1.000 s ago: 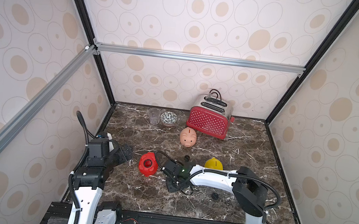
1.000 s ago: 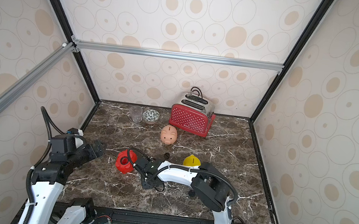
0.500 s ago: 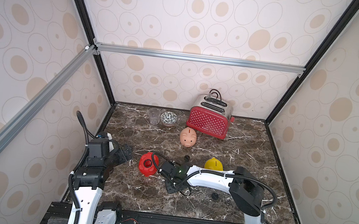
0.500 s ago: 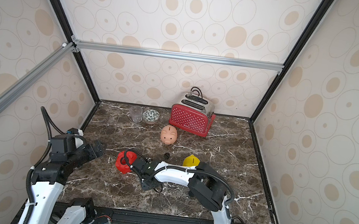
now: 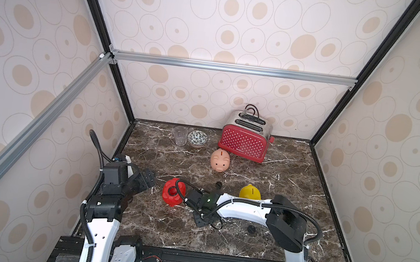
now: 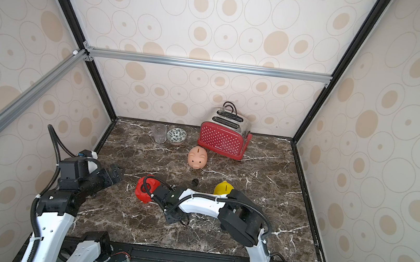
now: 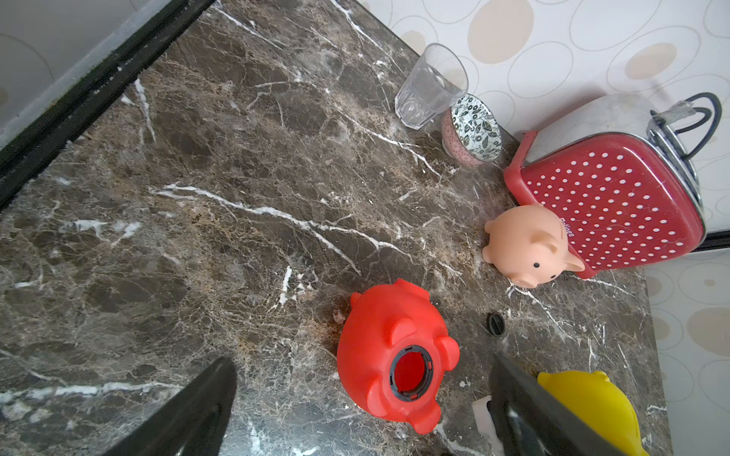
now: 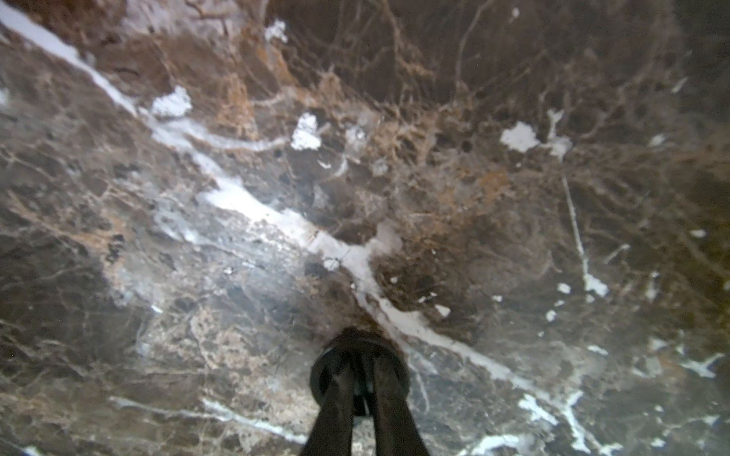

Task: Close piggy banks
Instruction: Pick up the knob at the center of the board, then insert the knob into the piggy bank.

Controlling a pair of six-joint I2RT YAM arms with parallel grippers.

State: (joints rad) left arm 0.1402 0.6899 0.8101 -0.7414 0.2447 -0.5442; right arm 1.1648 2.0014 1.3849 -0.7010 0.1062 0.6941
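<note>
The right jaws reach down to the bench (image 5: 293,174), clenched on a black plug (image 8: 322,379) just beside the red pig (image 5: 171,195). That pig lies on its back, belly hole open. The left jaws hang released on its other side, near but apart. The pink pig (image 5: 219,160) stands upright before the toaster (image 5: 242,144), and the yellow pig (image 5: 249,192) sits just behind the right arm (image 5: 242,212).

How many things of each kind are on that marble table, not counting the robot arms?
Piggy banks: 3 (red pig, pink pig, yellow pig)
Black plugs: 3 (loose plug, second loose plug, third plug in the right end effector)
Toaster: 1
Glass: 1
Bowl: 1
Total: 9
</note>
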